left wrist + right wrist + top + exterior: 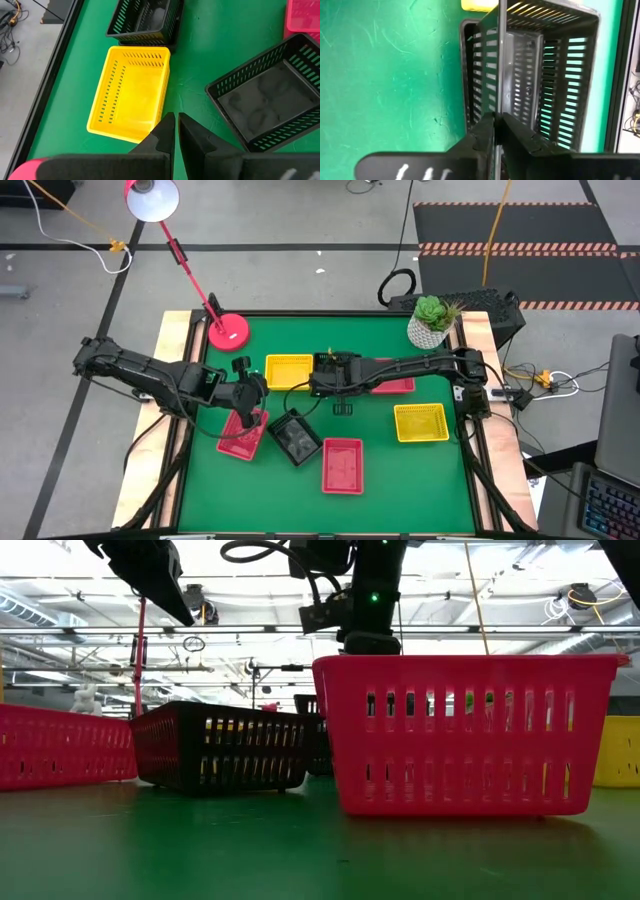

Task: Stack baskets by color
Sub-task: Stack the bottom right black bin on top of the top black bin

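Note:
My right gripper (495, 120) is shut on a black basket (540, 65) at the table's middle, right of a yellow basket (288, 370). A second black rim (462, 75) shows beside the held basket; whether it is another basket under it, I cannot tell. My left gripper (175, 125) hangs shut and empty above the table by the yellow basket (130, 95). Loose on the table are a black basket (295, 437), red baskets (242, 435) (342, 465) and another yellow one (420, 422). A further red basket (400, 383) lies under my right arm. My right gripper pinches one side wall (500, 75) of the black basket between its two fingers, one finger inside the basket and one outside. The fingers come slanting down from above at the table's middle. Whether the basket's bottom rests on something is hidden.
A red lamp base (228, 331) stands at the far left corner and a white plant pot (430, 325) at the far right. In the low view the near red basket (465, 730) blocks much of the table behind it.

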